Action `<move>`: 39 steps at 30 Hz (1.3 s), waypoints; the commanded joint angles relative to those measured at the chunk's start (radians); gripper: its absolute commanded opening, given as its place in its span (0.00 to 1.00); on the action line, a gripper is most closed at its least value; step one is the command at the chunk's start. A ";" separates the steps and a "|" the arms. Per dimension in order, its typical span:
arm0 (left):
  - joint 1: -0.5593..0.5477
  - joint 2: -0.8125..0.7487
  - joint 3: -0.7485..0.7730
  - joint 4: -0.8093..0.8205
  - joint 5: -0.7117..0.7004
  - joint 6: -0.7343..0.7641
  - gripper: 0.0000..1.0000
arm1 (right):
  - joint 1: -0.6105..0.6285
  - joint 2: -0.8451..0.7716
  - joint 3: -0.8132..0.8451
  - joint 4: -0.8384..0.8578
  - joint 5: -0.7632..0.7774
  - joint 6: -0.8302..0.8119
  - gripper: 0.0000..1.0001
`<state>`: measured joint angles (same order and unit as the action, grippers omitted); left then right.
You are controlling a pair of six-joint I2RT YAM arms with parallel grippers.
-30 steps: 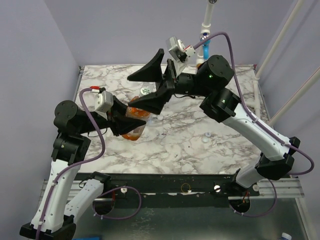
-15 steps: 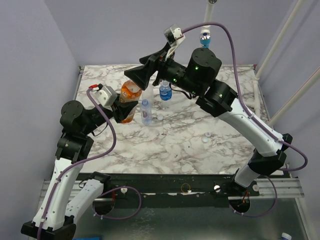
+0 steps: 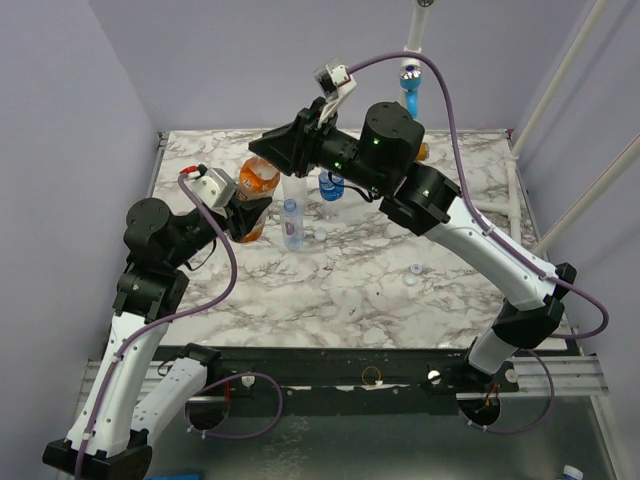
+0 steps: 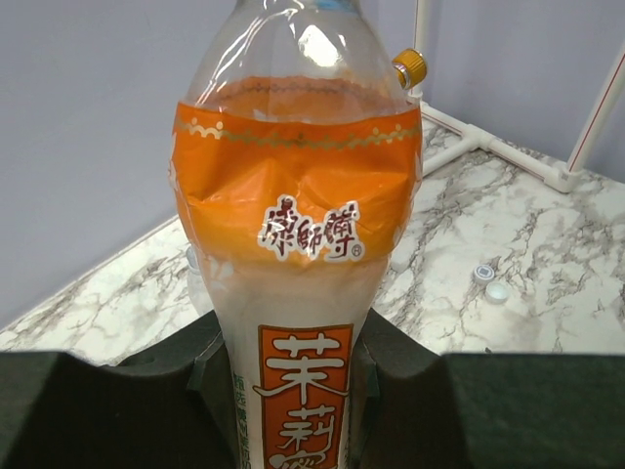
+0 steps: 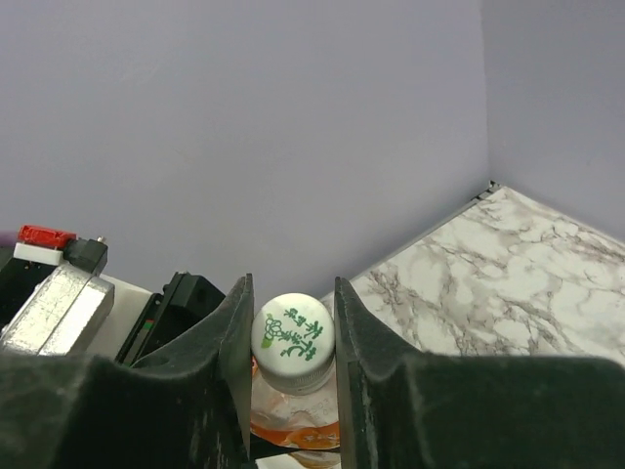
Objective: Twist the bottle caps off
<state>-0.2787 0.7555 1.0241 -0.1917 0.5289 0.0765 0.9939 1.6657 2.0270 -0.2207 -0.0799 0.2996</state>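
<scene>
**Both grippers clamped on the orange bottle**

The left gripper [image 4: 290, 391] is closed hard around the lower body of the orange bottle [image 4: 298, 195]. Its dark, matte fingers [image 4: 205, 366] press in on either side and hold the bottle over the left rear part of the marble table [image 3: 350, 300]. The base is well clear of the tabletop.

The right gripper [image 5: 291, 366] reaches in level from the right. Its two flat black fingers are pinched against opposite sides of the white cap [image 5: 292, 334], which sits on the bottle's neck. The cap is small and round, with green print on its top.

The bottle is thin clear plastic, bare at the shoulder. Below that, a glossy orange wrap is creased and dented, with white characters printed across it.

The slim bottle [image 3: 291, 222], with a small purplish-pink label, stands just beside it. The dark-blue-labelled bottle [image 3: 331, 185] stands a little behind. Two loose caps [image 3: 413, 274] lie on the veined marble, close together to the right.
</scene>
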 commanded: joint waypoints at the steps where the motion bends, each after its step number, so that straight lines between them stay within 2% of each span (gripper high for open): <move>1: 0.004 -0.005 -0.009 0.000 -0.010 0.010 0.10 | 0.005 -0.031 -0.027 0.046 0.016 0.000 0.20; 4: 0.004 -0.005 -0.002 -0.001 0.016 -0.006 0.09 | 0.005 -0.038 -0.028 0.056 -0.008 -0.008 0.13; 8: 0.004 -0.004 0.018 0.000 0.114 -0.068 0.09 | 0.005 -0.073 -0.060 0.105 -0.105 -0.047 0.09; 10: 0.004 -0.003 0.034 0.001 0.205 -0.118 0.09 | 0.003 -0.102 -0.096 0.149 -0.226 -0.079 0.07; 13: 0.004 0.010 0.066 0.004 0.408 -0.215 0.09 | 0.000 -0.164 -0.199 0.291 -0.495 -0.100 0.06; 18: 0.003 0.056 0.106 0.045 0.704 -0.432 0.11 | -0.010 -0.187 -0.240 0.418 -0.902 -0.033 0.05; 22: 0.003 0.062 0.097 0.063 0.764 -0.507 0.11 | -0.015 -0.155 -0.226 0.510 -1.139 0.071 0.04; 24: 0.003 0.063 0.093 0.064 0.779 -0.512 0.11 | -0.016 -0.142 -0.226 0.558 -1.202 0.119 0.04; 27: 0.003 0.062 0.092 0.068 0.781 -0.516 0.11 | -0.022 -0.145 -0.233 0.543 -1.210 0.113 0.09; 28: 0.003 0.061 0.093 0.069 0.781 -0.512 0.11 | -0.026 -0.152 -0.234 0.515 -1.189 0.091 0.16; 29: 0.003 0.061 0.093 0.069 0.779 -0.508 0.11 | -0.027 -0.159 -0.231 0.475 -1.150 0.051 0.32; 31: 0.003 0.058 0.090 0.070 0.757 -0.491 0.11 | -0.028 -0.180 -0.217 0.348 -0.962 -0.039 0.43; 33: 0.002 0.049 0.079 0.071 0.716 -0.459 0.11 | -0.028 -0.196 -0.211 0.283 -0.678 -0.078 0.59; 35: 0.003 0.037 0.065 0.067 0.650 -0.414 0.11 | -0.028 -0.204 -0.208 0.252 -0.457 -0.095 0.75; 37: 0.003 0.023 0.050 0.054 0.575 -0.352 0.11 | -0.028 -0.210 -0.209 0.238 -0.329 -0.099 0.87; 39: 0.003 0.010 0.040 0.037 0.495 -0.272 0.11 | -0.028 -0.212 -0.209 0.232 -0.270 -0.091 0.99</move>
<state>-0.2817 0.7975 1.0920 -0.1177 1.2240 -0.3435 0.9668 1.4841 1.7985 0.0910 -0.6609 0.2356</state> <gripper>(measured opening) 0.355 0.921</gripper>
